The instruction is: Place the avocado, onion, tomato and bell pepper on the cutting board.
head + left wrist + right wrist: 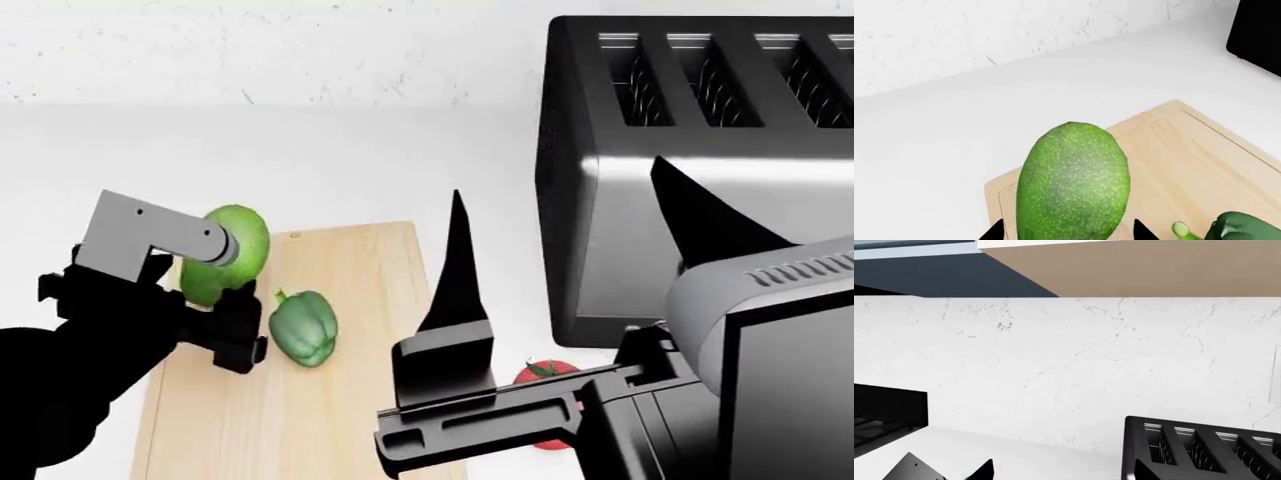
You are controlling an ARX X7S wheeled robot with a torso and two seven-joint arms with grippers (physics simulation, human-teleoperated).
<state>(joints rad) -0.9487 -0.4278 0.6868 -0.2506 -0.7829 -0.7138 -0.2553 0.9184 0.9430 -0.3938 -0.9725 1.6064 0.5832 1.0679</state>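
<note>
The left gripper [224, 318] clamps the avocado [227, 266] above the cutting board's [360, 280] far left corner. Dropped from here, it might roll off the edge. The bell pepper [303, 326] lies on the board; the tomato [545, 375] sits beside it. The right gripper [461, 330] points forward, jaws apart, empty

1 avocado [230, 250], 1 bell pepper [304, 327], 1 tomato [543, 372], 1 cutting board [347, 400], 1 toaster [694, 170].
</note>
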